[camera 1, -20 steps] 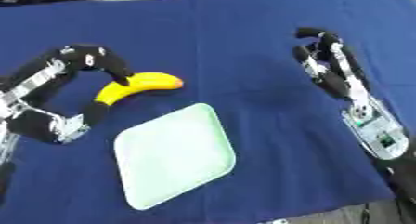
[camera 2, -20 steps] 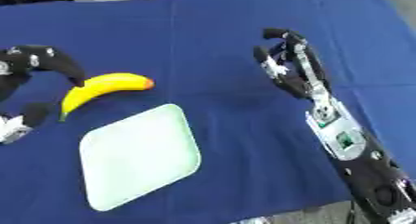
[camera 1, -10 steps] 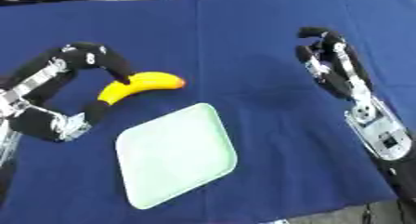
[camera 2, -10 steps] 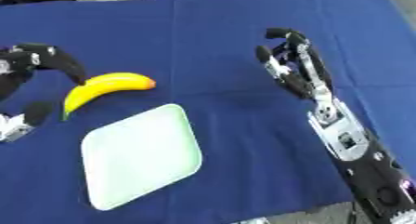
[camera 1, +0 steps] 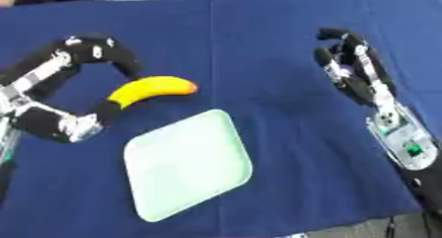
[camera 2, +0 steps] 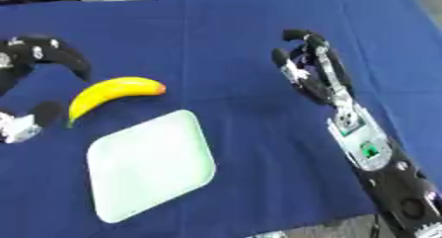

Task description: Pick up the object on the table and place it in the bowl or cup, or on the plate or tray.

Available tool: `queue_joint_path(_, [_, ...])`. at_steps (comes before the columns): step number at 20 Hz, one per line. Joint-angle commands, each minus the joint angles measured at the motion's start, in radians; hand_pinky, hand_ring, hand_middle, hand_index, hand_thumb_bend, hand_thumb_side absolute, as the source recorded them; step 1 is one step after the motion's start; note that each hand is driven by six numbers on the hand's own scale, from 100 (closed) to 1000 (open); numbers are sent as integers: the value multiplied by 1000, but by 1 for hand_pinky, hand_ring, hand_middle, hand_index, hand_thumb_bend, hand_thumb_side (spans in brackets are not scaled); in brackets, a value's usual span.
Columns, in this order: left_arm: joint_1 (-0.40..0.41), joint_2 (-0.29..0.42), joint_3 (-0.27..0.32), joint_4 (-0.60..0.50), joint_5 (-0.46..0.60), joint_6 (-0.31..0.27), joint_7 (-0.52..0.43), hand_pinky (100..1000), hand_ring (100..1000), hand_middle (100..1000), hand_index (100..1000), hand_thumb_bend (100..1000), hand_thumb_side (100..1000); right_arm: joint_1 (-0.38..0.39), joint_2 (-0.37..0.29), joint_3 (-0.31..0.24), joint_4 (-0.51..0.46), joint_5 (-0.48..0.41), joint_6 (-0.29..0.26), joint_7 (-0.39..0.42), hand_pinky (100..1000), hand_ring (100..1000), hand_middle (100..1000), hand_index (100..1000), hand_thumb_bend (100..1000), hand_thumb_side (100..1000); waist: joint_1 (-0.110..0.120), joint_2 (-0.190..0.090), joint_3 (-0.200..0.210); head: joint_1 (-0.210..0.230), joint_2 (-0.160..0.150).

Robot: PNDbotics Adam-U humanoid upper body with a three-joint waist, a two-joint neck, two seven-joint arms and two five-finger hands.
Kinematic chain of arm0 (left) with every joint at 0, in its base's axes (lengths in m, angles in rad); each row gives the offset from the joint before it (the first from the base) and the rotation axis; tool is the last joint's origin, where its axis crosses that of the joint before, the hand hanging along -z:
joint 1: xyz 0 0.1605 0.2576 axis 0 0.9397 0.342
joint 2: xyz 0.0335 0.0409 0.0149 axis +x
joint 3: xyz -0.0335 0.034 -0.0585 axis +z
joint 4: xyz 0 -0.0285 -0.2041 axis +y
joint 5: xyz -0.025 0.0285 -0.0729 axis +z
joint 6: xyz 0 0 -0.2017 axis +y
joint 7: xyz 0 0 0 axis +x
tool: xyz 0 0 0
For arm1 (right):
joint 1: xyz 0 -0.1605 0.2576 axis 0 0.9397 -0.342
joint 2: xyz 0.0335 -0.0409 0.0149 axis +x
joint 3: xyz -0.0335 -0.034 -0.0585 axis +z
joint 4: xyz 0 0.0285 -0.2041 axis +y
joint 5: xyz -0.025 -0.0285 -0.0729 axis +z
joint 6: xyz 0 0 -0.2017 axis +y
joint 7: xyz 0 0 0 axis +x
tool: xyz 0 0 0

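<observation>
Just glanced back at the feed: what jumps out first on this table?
The yellow banana stands out most against the blue cloth, lying at left with the left robot hand arched around its near end, fingers curled beside it. Just in front sits the pale green tray, with nothing on it. At right, the right robot hand is held over the cloth with curled fingers, holding nothing.

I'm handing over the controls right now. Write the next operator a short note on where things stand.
Left hand: fingers and thumb arched around the banana's stem end, not closed on it.
Right hand: idle over the blue cloth, fingers curled, holding nothing.
Banana lies on the cloth just beyond the pale green tray, apart from it.
Done: nothing placed.
Left: grasp the banana, lift it, set it on the tray.
</observation>
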Motion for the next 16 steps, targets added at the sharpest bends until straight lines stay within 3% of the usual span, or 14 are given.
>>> queue_joint_path(1, [-58,41,-38,66,-56,-184,-121,632,655,698,812,100,403,-3,-15,-2,-8,-1,-2,6,340,553,746,845,505,795,0,-19,-1,9,3])
queue_joint_path(6, [-80,22,-61,118,-107,-228,-109,634,655,697,810,100,412,-4,-16,0,-8,-3,-4,10,342,554,746,846,507,796,1,-16,-3,9,4])
queue_joint_path(16, [-103,5,-60,174,-162,-249,-101,638,658,700,808,100,404,-4,-14,2,-7,-3,-7,16,343,555,747,847,506,795,2,-19,-1,12,6])
